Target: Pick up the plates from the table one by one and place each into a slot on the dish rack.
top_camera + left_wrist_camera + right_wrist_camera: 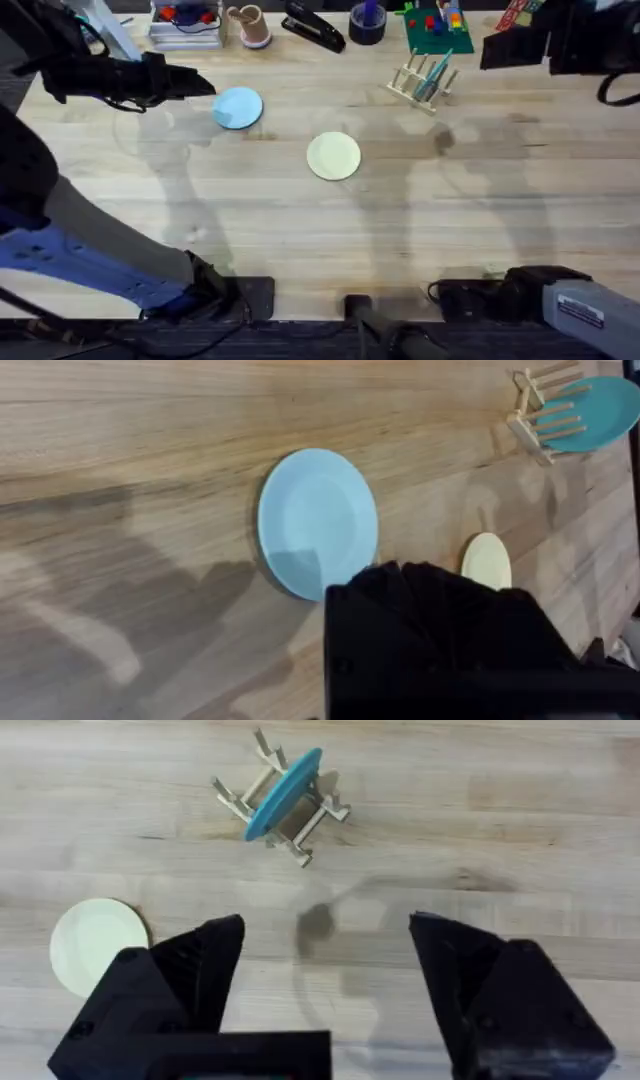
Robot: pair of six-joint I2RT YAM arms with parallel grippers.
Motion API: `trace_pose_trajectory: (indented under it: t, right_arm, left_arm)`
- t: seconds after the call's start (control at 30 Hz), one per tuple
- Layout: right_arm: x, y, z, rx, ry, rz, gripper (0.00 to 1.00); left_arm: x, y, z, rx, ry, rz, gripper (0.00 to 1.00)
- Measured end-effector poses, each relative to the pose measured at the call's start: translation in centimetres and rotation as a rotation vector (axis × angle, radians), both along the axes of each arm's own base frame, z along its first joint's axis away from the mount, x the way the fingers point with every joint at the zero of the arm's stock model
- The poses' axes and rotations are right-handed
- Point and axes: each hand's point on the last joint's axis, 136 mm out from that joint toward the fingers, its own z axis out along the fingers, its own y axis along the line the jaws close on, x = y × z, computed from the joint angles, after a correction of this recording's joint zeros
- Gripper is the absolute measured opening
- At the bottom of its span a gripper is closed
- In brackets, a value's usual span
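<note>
Right, here is what I see from my station.

Light blue plate (238, 107): flat on the desk (300, 230), at about ten o'clock from the cream plate; on my left wrist view it lies just beyond the left gripper.
Cream plate (333, 156): flat on the desk near the centre, well apart from the blue one.
Dish rack (424, 80): at about two o'clock from the cream plate, near the desk's far edge, with a teal plate (285, 792) already standing tilted between its pegs.
Left gripper (200, 84): at about nine o'clock from the blue plate, close beside its rim; its jaws are shut.
Right gripper (325, 975): jaws spread wide and gripping nothing, above bare desk, with the rack ahead and the cream plate off to one side.
</note>
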Motion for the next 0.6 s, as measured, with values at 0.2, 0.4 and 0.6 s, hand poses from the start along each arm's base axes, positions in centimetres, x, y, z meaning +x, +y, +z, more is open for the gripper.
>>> trace_pose_trajectory:
  t: [0.2, 0.4, 0.6]
  right_arm:
    - [0.0, 0.0, 0.0, 0.000, 0.000, 0.000, 0.995]
    - [0.0, 0.0, 0.0, 0.000, 0.000, 0.000, 0.995]
    - [0.0, 0.0, 0.0, 0.000, 0.000, 0.000, 0.995]
  left_arm:
    - [0.5, 0.1, -2.2, -0.033, 0.030, -0.003, 0.040]
    - [0.8, 0.2, -4.5, -0.058, 0.061, -0.003, 0.040]
    - [1.4, 0.3, -6.1, -0.086, 0.058, -0.003, 0.040]
